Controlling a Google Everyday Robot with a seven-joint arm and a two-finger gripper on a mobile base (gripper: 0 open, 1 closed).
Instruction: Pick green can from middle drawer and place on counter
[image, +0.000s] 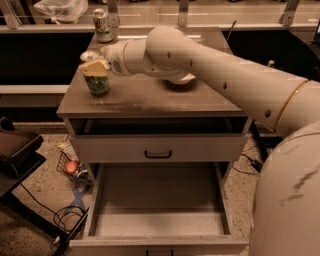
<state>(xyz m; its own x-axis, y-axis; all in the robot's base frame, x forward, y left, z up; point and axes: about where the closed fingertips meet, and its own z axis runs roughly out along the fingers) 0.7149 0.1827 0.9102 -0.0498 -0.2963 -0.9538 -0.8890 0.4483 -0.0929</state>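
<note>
The green can (98, 86) stands upright on the counter (150, 97) near its left edge. My gripper (95, 67) reaches in from the right and is open at the can's top. The middle drawer (157, 202) is pulled out below, and its grey tray floor holds nothing.
A paler white-and-green can (102, 25) stands at the counter's back left. A white bowl (181, 79) sits behind my arm. A closed drawer face with a black handle (158, 154) lies above the open drawer. A wire basket with a red object (72, 167) and cables lie on the floor at left.
</note>
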